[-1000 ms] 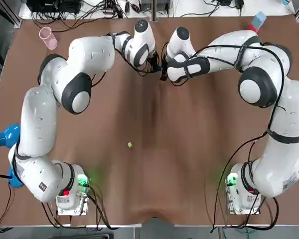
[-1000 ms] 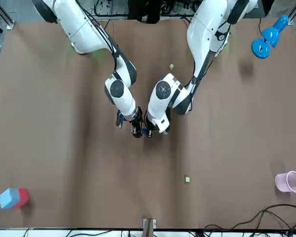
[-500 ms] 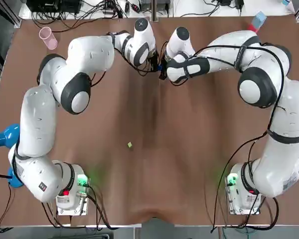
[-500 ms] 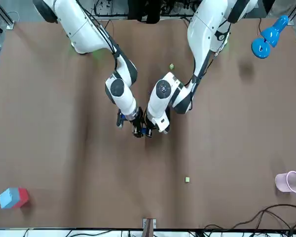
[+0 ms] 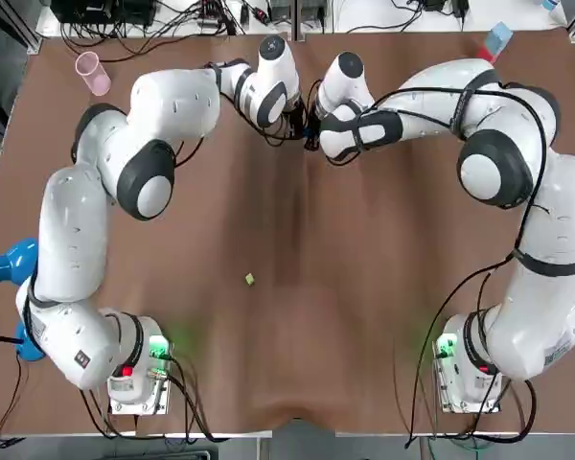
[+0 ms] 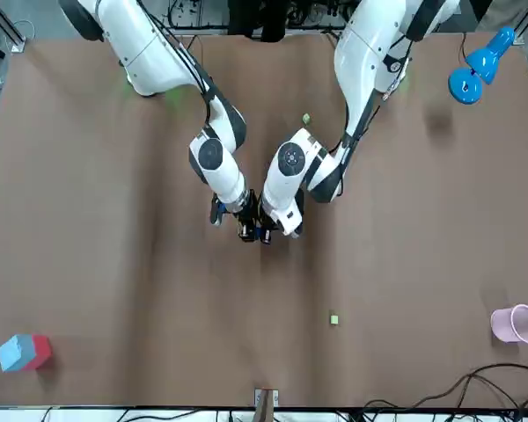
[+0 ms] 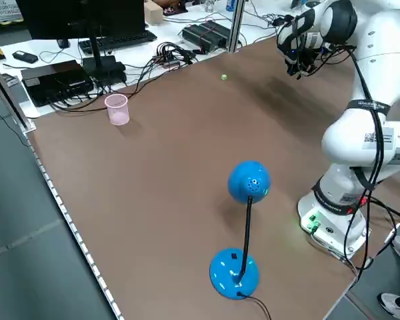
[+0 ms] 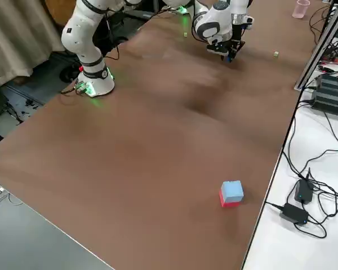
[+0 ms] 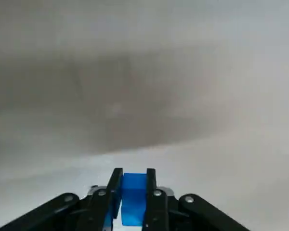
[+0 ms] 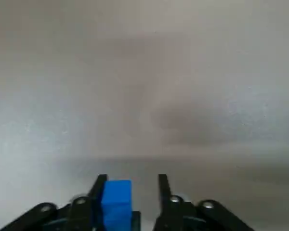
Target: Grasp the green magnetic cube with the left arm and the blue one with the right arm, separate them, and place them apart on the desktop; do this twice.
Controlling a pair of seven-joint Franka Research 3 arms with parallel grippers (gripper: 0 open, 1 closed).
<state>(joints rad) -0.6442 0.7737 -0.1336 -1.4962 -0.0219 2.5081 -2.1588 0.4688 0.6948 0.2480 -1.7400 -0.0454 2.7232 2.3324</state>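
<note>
My two grippers meet tip to tip at the table's far middle, the left gripper (image 5: pixel 300 123) beside the right gripper (image 5: pixel 312 140). In the left wrist view a blue cube (image 9: pixel 134 197) sits clamped between my left fingers (image 9: pixel 115 180). The right wrist view shows a blue cube (image 10: pixel 117 199) against one right finger (image 10: pixel 100 185), with a clear gap to the other. The front view shows a bit of blue (image 6: pixel 257 234) between the two tips. One small green cube (image 5: pixel 249 279) lies on the table near the robot's side. Another green cube (image 6: pixel 333 320) lies toward the far edge.
A pink cup (image 5: pixel 92 73) stands at the far left corner. A blue and red block (image 5: pixel 494 40) sits at the far right corner. A blue desk lamp (image 7: pixel 243 233) stands at the left edge, near the left arm's base. Cables run along the far edge.
Both grippers have edged slightly closer together at the same spot. The green cubes on the table have not moved.
</note>
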